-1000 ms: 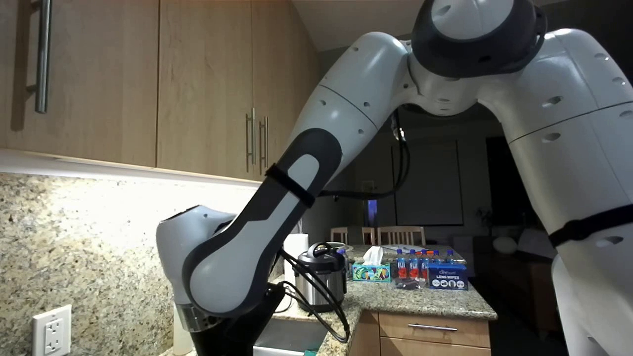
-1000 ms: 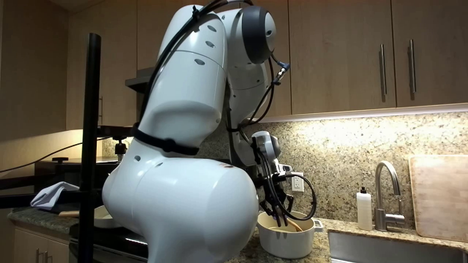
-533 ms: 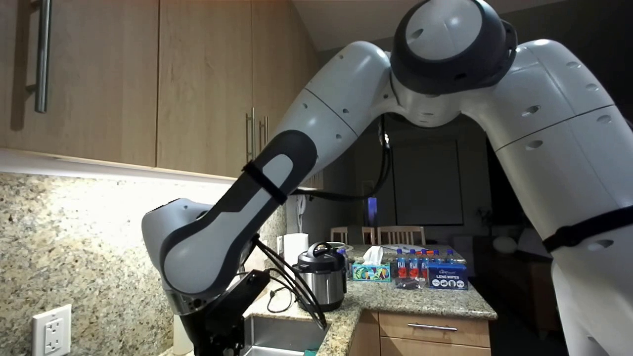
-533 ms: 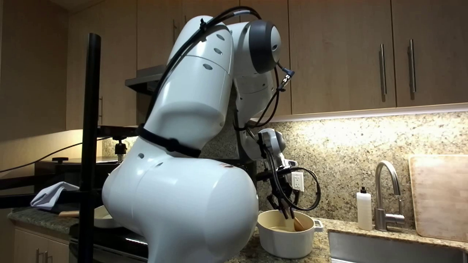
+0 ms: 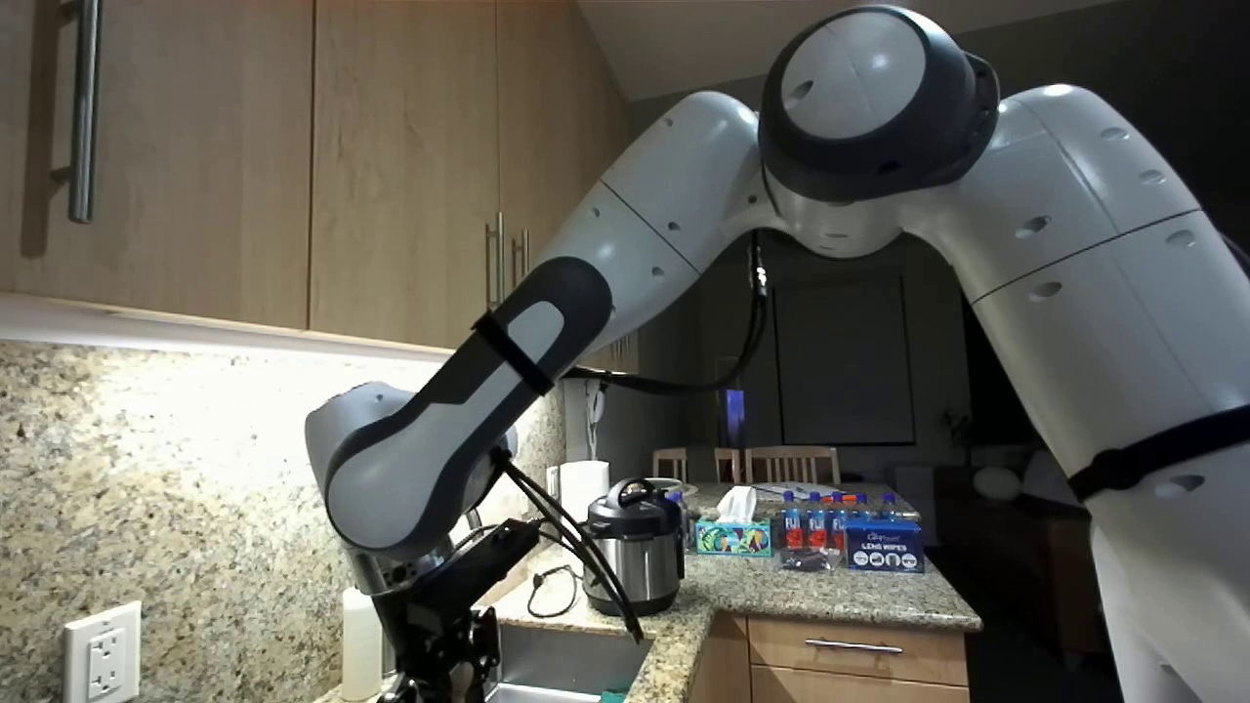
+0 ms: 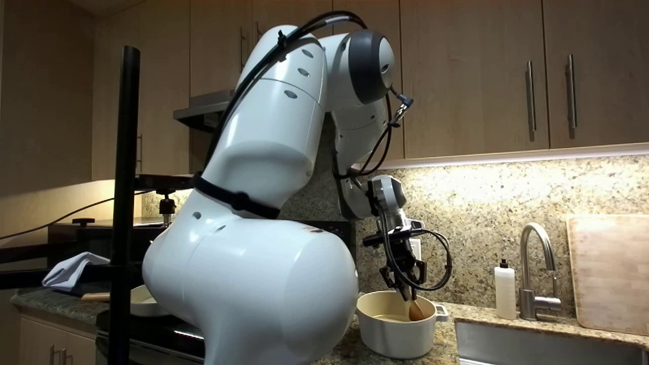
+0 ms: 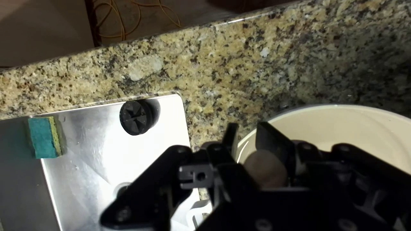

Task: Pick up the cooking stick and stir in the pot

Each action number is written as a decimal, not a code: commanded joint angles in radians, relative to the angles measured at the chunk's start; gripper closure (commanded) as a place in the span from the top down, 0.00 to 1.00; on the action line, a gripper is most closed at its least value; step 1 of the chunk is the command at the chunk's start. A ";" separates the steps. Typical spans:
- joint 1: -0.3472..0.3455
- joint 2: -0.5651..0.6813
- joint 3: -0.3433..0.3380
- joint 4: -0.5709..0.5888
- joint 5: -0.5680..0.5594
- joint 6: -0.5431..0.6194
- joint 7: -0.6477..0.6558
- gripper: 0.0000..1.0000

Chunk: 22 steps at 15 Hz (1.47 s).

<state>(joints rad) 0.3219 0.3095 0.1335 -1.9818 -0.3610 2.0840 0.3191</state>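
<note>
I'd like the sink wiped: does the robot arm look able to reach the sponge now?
Probably not yet: the hand seems closed on the wooden cooking stick, over the pot. Nothing visible covers the sponge in the sink, so emptying the hand might suffice.

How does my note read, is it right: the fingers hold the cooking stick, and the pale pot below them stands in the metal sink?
One part is wrong: the pale pot is not in the metal sink. It stands on the granite counter next to it, as an exterior view shows. The fingers do hold the cooking stick.
</note>
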 commanded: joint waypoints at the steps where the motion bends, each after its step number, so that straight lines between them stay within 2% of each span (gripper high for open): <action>1: -0.010 -0.042 -0.005 -0.047 0.024 0.019 0.077 0.06; 6: -0.007 -0.068 -0.013 -0.110 0.009 0.046 0.178 0.06; 11: 0.014 -0.067 -0.009 -0.142 -0.047 0.020 0.214 0.06; 16: 0.037 -0.050 0.001 -0.111 -0.107 -0.039 0.182 0.06; 22: 0.057 -0.015 0.034 -0.028 -0.121 -0.099 0.101 0.06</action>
<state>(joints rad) 0.3692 0.2836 0.1479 -2.0518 -0.4603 2.0380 0.4762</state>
